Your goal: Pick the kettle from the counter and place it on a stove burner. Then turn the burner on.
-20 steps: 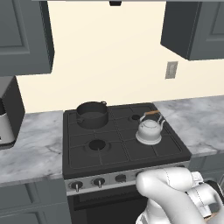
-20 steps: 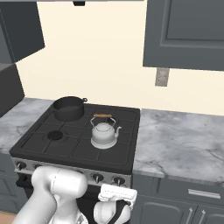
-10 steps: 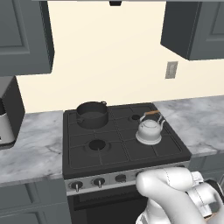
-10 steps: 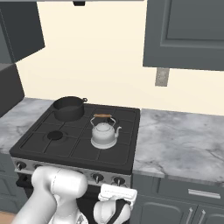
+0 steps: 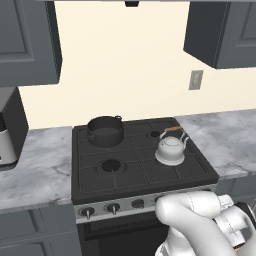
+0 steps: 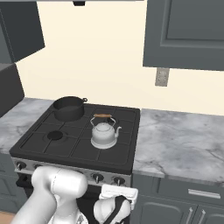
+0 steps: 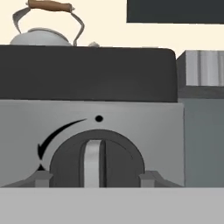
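The white-silver kettle (image 5: 170, 147) (image 6: 103, 133) with its brown handle stands upright on the front right grate of the black stove (image 5: 95, 177), hiding the burner below it; its top shows in the hand view (image 7: 43, 33). My gripper (image 7: 96, 177) hangs low in front of the stove's control panel, well below and apart from the kettle. It is open, its two fingertips (image 7: 41, 177) flanking the round dark knob (image 7: 96, 162) at the panel's right end. The knob's ridge stands vertical. An arrow mark curves left of a dot above it.
A dark grey pot (image 5: 105, 131) (image 6: 68, 108) sits on the back left grate. The front left burner (image 5: 111, 165) (image 6: 55, 135) is bare. Marble counter (image 5: 30, 170) (image 6: 179, 144) runs on both sides of the stove. Several knobs (image 6: 97, 177) line the front panel. Cabinets hang overhead.
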Available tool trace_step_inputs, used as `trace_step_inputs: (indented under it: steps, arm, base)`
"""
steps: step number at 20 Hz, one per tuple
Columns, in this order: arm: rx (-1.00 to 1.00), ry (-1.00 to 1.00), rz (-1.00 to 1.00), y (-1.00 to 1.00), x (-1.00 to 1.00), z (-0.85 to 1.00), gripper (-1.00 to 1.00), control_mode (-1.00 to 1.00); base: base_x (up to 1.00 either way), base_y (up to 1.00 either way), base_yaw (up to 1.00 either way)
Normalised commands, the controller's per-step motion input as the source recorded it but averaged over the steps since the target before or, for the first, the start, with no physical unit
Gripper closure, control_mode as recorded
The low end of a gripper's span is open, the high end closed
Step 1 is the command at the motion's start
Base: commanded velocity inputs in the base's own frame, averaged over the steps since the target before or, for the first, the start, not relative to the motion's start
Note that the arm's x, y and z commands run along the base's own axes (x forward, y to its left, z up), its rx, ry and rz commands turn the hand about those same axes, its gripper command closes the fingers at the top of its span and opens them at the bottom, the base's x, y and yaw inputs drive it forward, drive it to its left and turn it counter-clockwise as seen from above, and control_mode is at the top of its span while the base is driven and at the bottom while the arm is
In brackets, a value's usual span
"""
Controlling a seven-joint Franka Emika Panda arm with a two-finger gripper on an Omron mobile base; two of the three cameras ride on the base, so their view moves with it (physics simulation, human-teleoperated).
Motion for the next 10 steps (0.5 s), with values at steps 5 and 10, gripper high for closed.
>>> trace_step_inputs:
  steps: [5, 10]
  arm:
    - [-0.07, 0.00, 0.11, 0.00, 0.11, 0.51, 1.00, -1.00]
    - [-0.10, 0.00, 0.16, 0.00, 0.04, 0.60, 1.00, -1.00]
  base:
    - [0.00, 0.00, 0.00]
    - [0.00, 0.00, 0.00]
